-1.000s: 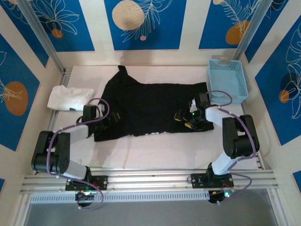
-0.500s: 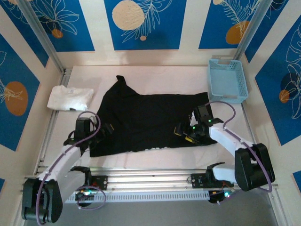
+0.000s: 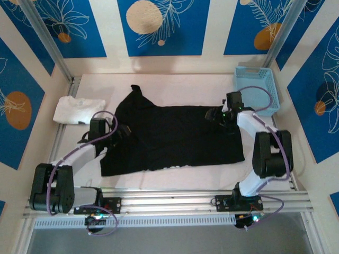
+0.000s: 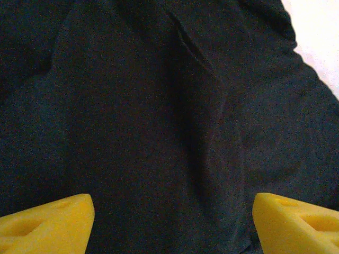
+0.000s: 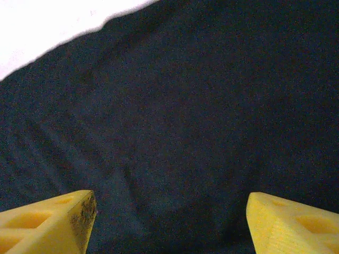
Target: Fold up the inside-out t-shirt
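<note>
Black short-sleeved cloth t-shirt (image 3: 169, 137) lies flat on the table, long axis left to right between the arms. Left gripper (image 3: 121, 131) hangs wide open over its left end, right gripper (image 3: 213, 114) wide open at the far right corner. Neither holds cloth.

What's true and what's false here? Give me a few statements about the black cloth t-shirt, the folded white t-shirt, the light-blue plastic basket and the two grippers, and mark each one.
1. The black cloth t-shirt lies spread out on the table. True.
2. The left gripper is shut on the black cloth t-shirt. False: its jaws stand open over the cloth and grip nothing.
3. The folded white t-shirt lies inside the light-blue plastic basket. False: it lies on the table to the left of the black shirt, and the basket sits at the far right corner.
4. The right gripper is open over the black cloth. True.
</note>
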`<state>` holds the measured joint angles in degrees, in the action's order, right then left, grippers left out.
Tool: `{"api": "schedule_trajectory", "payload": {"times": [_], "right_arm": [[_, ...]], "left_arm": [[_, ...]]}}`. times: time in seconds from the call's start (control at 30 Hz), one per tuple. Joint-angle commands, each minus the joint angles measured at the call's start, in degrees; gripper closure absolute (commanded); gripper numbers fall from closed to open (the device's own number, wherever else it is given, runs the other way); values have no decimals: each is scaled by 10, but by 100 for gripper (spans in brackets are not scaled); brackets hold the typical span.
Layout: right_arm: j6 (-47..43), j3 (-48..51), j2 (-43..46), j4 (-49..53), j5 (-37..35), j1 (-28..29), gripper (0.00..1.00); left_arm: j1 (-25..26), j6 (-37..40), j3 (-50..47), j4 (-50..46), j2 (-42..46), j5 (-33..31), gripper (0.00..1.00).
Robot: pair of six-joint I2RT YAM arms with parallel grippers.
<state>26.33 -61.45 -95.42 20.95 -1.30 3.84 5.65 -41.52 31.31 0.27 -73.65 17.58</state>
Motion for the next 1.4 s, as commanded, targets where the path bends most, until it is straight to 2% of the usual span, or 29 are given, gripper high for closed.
{"api": "schedule_trajectory", "payload": {"times": [0.0, 0.17, 0.33, 0.5, 0.7, 1.17, 1.37], "right_arm": [[-70, -80, -69, -10, -59, -1, 25], [-118, -212, -175, 55, -145, -21, 25], [-135, -290, -229, 105, -184, -62, 25], [-127, -311, -239, 111, -157, -97, 25], [-113, -374, -293, 156, -128, -99, 27], [-117, -484, -377, 221, -159, -84, 41], [-119, -508, -402, 234, -151, -80, 57]], "left_arm": [[2, 2, 14, 32, -2, 13, 22], [1, 10, 24, 37, -22, 22, 21], [1, 14, 24, 42, -31, 27, 21], [1, 16, 18, 49, -34, 27, 21], [1, 10, 18, 64, -49, 37, 21], [1, 6, 8, 70, -48, 44, 21], [1, 8, 8, 69, -46, 42, 21]]}}
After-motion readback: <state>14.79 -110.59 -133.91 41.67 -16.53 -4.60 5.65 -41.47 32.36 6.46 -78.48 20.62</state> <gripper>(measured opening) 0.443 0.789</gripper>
